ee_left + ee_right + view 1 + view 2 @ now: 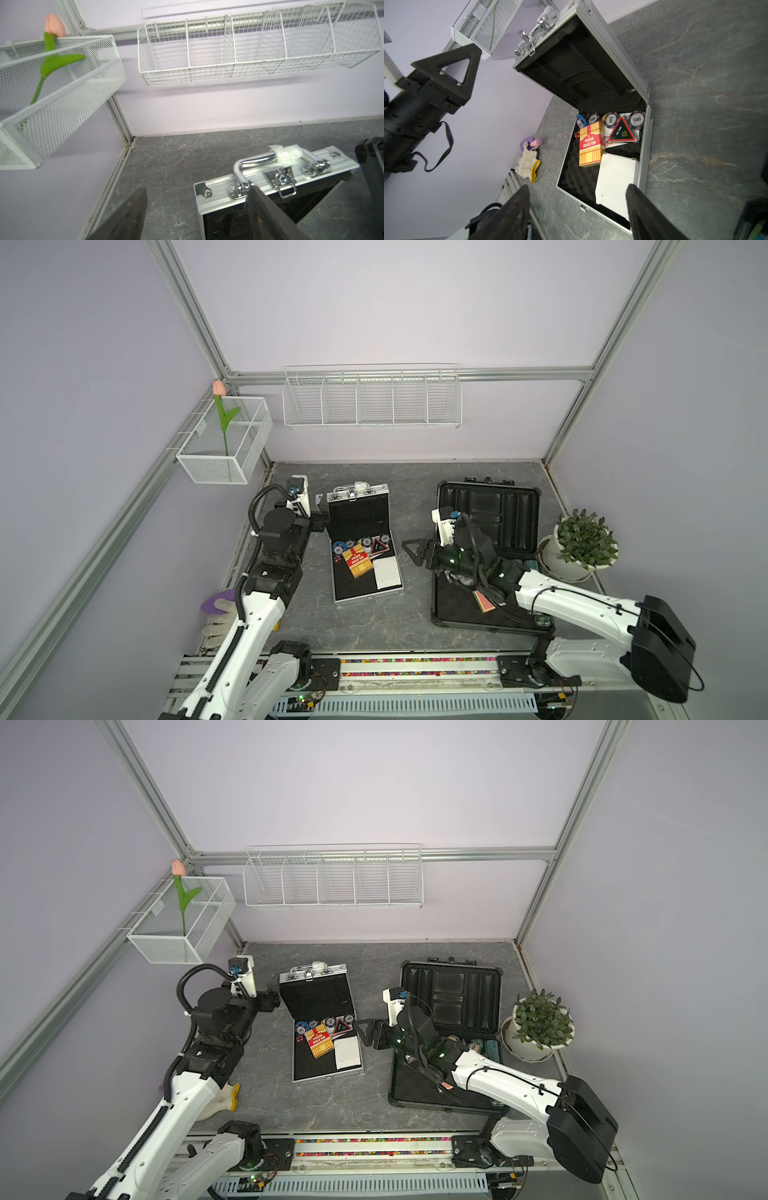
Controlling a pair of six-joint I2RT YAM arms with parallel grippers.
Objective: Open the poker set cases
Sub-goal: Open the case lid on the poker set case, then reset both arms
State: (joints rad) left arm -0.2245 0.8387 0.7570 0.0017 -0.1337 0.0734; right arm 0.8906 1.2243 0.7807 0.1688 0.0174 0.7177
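Already both poker set cases stand open on the grey table [415,489]. The silver case [368,598] sits left of centre with its lid tilted up. The dark case [494,510] lies to the right, just beside the potted plant [584,539], with its lid leaning back.

The left gripper [197,188] has its jaws spread wide at the silver lid's left corner and clamps nothing. Whether a finger touches the rail cannot be told. The right gripper [577,188] hangs between the two cases, jaws likewise apart and empty.

The silver case looks stiff and fairly light, and its ribbed aluminium rails are probably slick under rubberless fingers. The lid's side rail seems the surest hold, or else the chrome handle [255,161] next to the latch [281,179]. A lid tilted this way could drop shut if nudged. The dark case appears heavier and rigid, best taken by its lid rim.

Inside the silver case, a red and yellow card box [590,145] reads "TEXAS HOLD'EM". The purple chips [636,119] carry "500". A green triangular plaque [622,133] bears lettering that seems to say "ALL IN". The white box [616,178] shows no print.
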